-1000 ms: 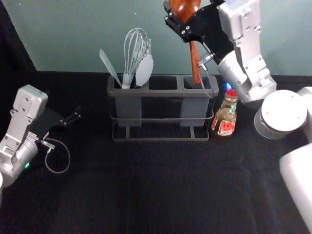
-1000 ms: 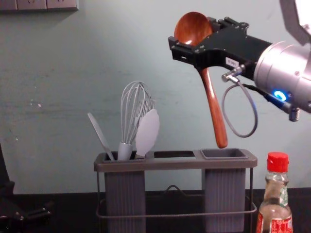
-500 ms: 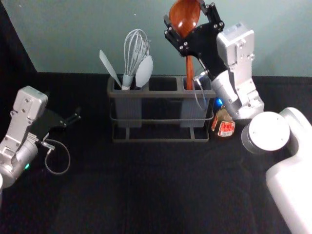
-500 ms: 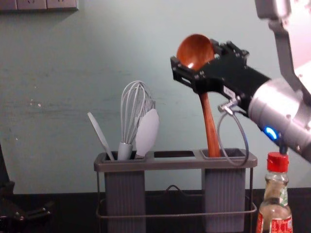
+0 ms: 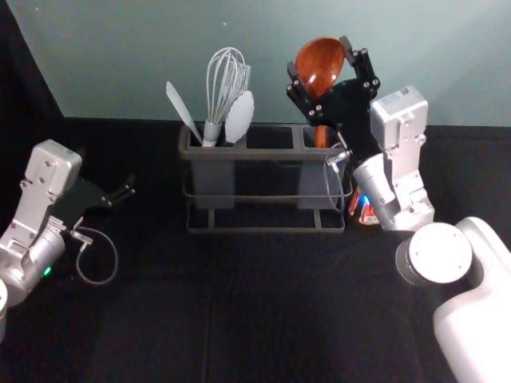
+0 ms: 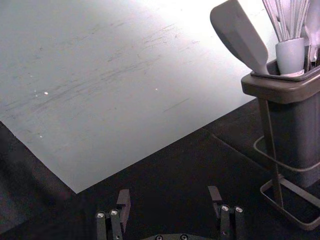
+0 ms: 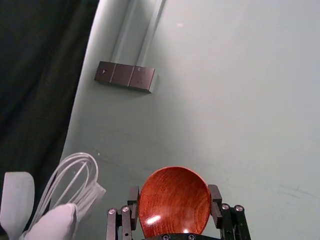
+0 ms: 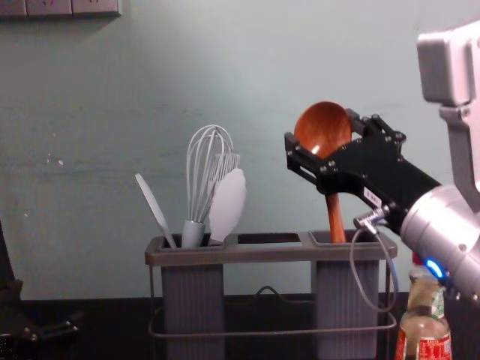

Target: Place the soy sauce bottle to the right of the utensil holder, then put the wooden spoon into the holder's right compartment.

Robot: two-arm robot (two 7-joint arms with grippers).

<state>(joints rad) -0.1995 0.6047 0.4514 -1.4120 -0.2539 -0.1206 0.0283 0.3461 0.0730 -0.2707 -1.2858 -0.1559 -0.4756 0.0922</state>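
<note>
From where I stand, with twelve o'clock pointing away from the robot, the soy sauce bottle [image 8: 424, 328] is upright just beside the utensil holder [image 5: 263, 154], near its four o'clock corner, so I'd call that half of the job done. The step in hand looks to be lowering the wooden spoon [image 8: 323, 124] into the right compartment [image 8: 346, 300], at the holder's three o'clock end. Its handle reaches down inside the rim; the bowl is up top, tipped a touch toward eleven o'clock as seen from the robot's chest.

The right gripper [image 5: 321, 55] is above that compartment, its fingers parted by the bowl's width and pressing its two edges. The left gripper [image 6: 169, 194] idles well off at nine o'clock, fingers wide apart with nothing between them.

Next, I reckon, comes a little more lowering, then spreading the fingers and backing off toward four o'clock, careful not to drag the bowl or knock the bottle.
</note>
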